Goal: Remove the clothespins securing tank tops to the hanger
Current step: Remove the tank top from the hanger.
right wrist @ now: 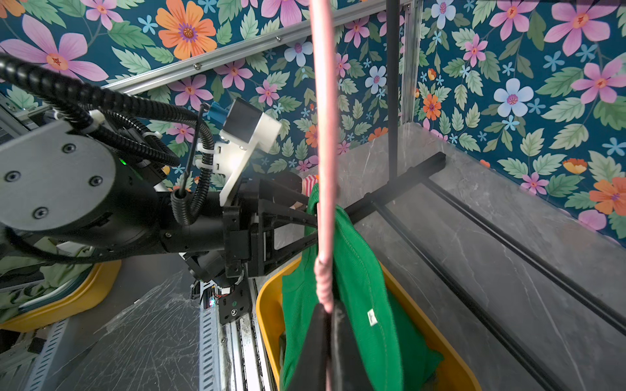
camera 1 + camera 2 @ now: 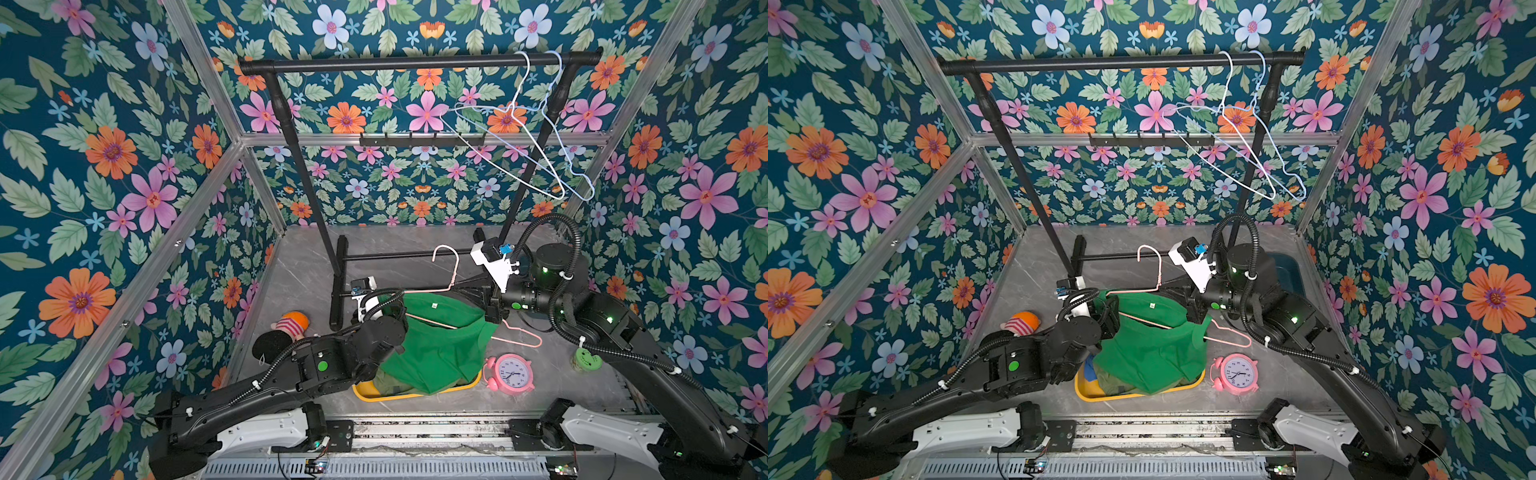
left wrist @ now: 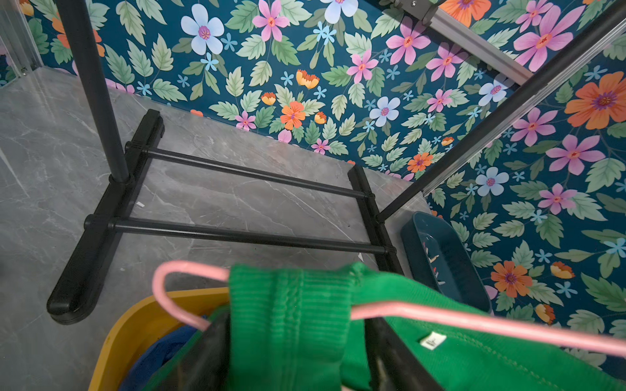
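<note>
Far left of the yellow oval plastic tray (image 2: 363, 392): a soft toy in orange, red stripes and black (image 2: 291, 326), lying clear of the work.

Above the tray's left end: the left gripper (image 3: 294, 318), closing around the ribbed shoulder strap (image 3: 291, 287) of the bright green knit tank top (image 2: 436, 349), fingers (image 3: 216, 345) still open on both its sides. Probably there to draw that strap off the hanger's arm.

Over the tray's middle: the green top itself. Hangs down into the tray, ready to fall there on release.

Inside the tray, under the green one: a royal blue top (image 2: 1088, 370) and an olive top (image 2: 1113, 382), heaped loosely.

Above the tray's far edge: the thin pink coated-wire hanger (image 1: 325, 135), pinched at its twisted neck by the tightly closed right gripper (image 1: 327, 315). Seemingly held so to steady it against the other arm's pull.

Just right of the tray: a round pink alarm clock (image 2: 513, 374), uninvolved.

Far right of and behind the tray: a dark teal plastic bin (image 3: 416, 237) with small coloured clothespins (image 3: 432, 259) inside, too small to count. None visible on the hanger.
</note>
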Robot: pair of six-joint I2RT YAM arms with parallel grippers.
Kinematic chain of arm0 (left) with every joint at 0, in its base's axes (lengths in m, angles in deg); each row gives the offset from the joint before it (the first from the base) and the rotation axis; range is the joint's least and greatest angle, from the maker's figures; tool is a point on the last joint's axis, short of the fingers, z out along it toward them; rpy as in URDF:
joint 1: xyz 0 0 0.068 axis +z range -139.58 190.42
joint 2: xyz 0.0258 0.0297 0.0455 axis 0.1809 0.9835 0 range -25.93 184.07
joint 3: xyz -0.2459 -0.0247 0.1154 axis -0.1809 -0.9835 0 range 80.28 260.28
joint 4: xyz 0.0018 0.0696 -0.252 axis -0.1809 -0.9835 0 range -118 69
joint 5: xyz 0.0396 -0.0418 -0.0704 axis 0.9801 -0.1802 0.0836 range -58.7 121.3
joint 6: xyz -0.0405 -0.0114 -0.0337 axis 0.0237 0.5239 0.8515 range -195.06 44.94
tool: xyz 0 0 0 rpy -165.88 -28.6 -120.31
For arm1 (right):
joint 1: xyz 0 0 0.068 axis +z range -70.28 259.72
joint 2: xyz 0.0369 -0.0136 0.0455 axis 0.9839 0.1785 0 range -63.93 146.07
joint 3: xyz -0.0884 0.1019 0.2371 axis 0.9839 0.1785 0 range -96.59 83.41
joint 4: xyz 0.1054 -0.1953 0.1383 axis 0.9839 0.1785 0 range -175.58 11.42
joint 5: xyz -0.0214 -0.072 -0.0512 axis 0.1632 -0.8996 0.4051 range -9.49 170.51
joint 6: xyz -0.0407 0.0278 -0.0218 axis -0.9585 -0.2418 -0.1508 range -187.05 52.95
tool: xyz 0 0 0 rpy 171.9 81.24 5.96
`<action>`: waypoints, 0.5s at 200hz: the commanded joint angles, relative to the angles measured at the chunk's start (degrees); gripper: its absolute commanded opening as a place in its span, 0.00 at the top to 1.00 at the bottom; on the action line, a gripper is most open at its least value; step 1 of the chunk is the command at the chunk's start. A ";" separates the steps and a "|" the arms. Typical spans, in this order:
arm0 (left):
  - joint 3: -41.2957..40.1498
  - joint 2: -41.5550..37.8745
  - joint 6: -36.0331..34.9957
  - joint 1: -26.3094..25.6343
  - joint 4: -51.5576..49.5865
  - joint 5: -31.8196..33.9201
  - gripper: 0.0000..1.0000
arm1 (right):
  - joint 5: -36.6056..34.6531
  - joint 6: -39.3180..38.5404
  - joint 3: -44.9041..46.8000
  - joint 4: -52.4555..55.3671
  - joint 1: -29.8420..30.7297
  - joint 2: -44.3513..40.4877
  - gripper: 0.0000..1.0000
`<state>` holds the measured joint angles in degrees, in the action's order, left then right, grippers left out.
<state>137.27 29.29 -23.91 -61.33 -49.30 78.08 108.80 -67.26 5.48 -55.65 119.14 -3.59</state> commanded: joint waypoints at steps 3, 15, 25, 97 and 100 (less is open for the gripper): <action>0.42 -0.67 1.71 -0.06 -2.72 2.49 0.63 | 0.50 -1.32 -0.32 -0.65 0.03 -0.31 1.00; 0.65 -1.05 2.23 -0.06 -3.83 3.02 0.72 | -0.23 -1.64 -0.34 -0.19 0.02 -0.19 1.00; 0.95 -1.30 2.62 -0.06 -4.85 3.37 0.80 | -0.34 -1.85 -0.15 0.01 0.00 -0.05 1.00; 2.51 -3.48 7.21 -0.06 -12.56 7.37 1.00 | -0.56 -1.35 1.58 -0.19 0.03 -1.75 1.00; 2.51 -3.69 7.40 -0.06 -12.90 7.48 1.00 | -0.60 -1.37 1.58 -0.16 0.02 -1.86 1.00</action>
<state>139.46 26.54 -19.91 -61.33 -58.24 82.02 108.32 -68.22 7.03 -55.10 119.14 -4.55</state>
